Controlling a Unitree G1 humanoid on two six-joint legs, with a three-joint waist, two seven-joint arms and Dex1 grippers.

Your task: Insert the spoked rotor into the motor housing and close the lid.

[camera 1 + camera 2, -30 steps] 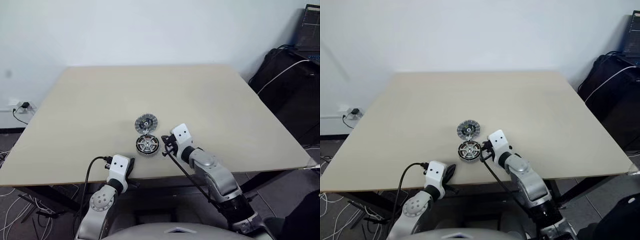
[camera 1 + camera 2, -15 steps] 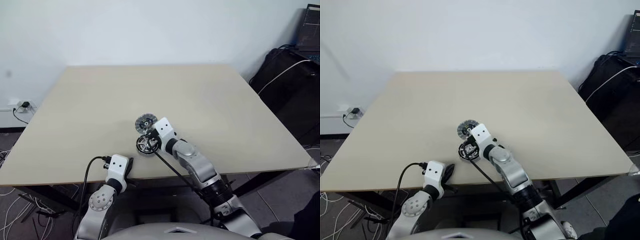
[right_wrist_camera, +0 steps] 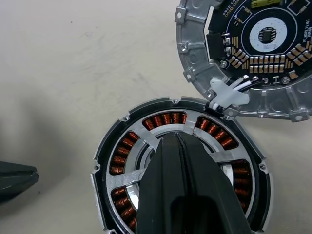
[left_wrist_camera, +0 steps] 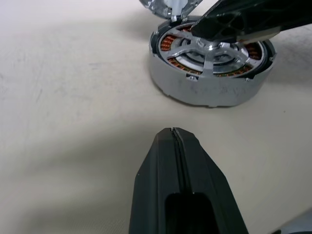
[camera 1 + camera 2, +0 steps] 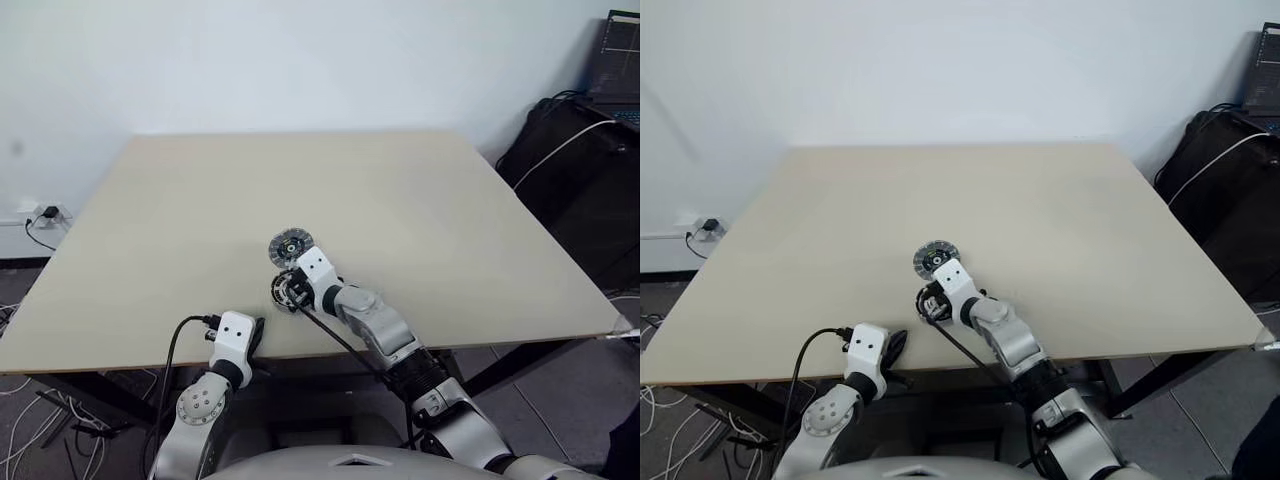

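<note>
The table [image 5: 180,220] bears the motor housing [image 3: 180,168] directly under the clenched right gripper [image 3: 179,139]; the spoked rotor [image 4: 214,51] already sits inside it, so seating looks done; the lid [image 3: 248,53] lies open just beyond the claw, touching the housing's rim; next, closing it calls for swinging it over; the left gripper [image 4: 173,132], clenched empty, rests nearby.

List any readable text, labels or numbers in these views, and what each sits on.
White print along the edge of the black circuit board inside the lid: too small and cut off at the frame edge to read.
Chip at the board's centre: marking too small to read.
Motor housing, spoked rotor, table: no text visible.
</note>
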